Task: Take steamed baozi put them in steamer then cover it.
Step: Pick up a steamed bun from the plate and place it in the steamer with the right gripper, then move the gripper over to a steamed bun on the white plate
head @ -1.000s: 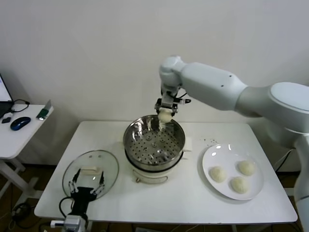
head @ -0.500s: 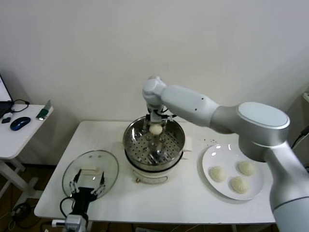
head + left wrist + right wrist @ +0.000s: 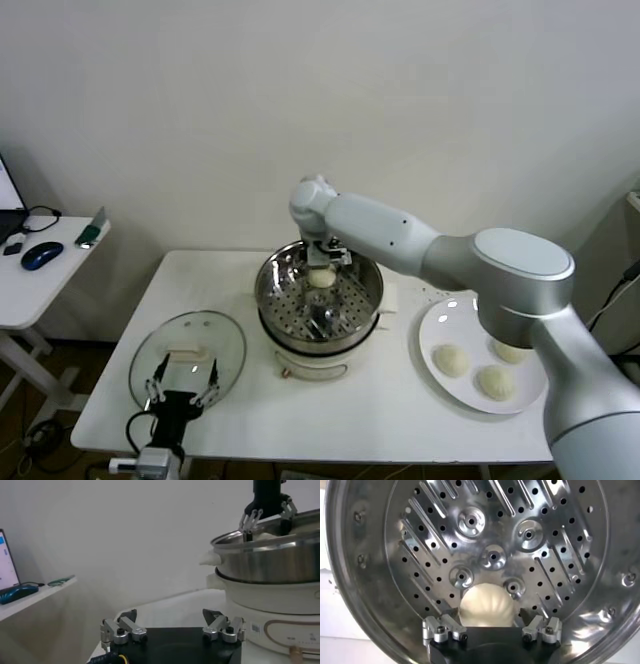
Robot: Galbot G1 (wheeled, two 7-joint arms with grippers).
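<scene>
The steamer (image 3: 272, 305), a shiny steel pot with a perforated tray (image 3: 492, 557), stands mid-table on its white base. My right gripper (image 3: 322, 262) reaches down inside it. One pale baozi (image 3: 320, 279) lies low at the tray's far side, between the spread fingertips. In the right wrist view the baozi (image 3: 486, 605) sits between the fingers (image 3: 451, 626) with a small gap at one side. The gripper (image 3: 488, 617) looks open. Three more baozi (image 3: 450, 360) lie on a white plate (image 3: 470, 318) at the right. My left gripper (image 3: 182, 380) is open and parked at the front left.
The round glass lid (image 3: 190, 340) with a white handle lies flat on the table at the front left, just beyond the left gripper. A side table with a mouse (image 3: 42, 255) stands farther left. The steamer's wall (image 3: 270, 555) shows in the left wrist view.
My right arm swung left and lowered the baozi from above the pot's far rim down into the steamer. The left arm has not moved.
</scene>
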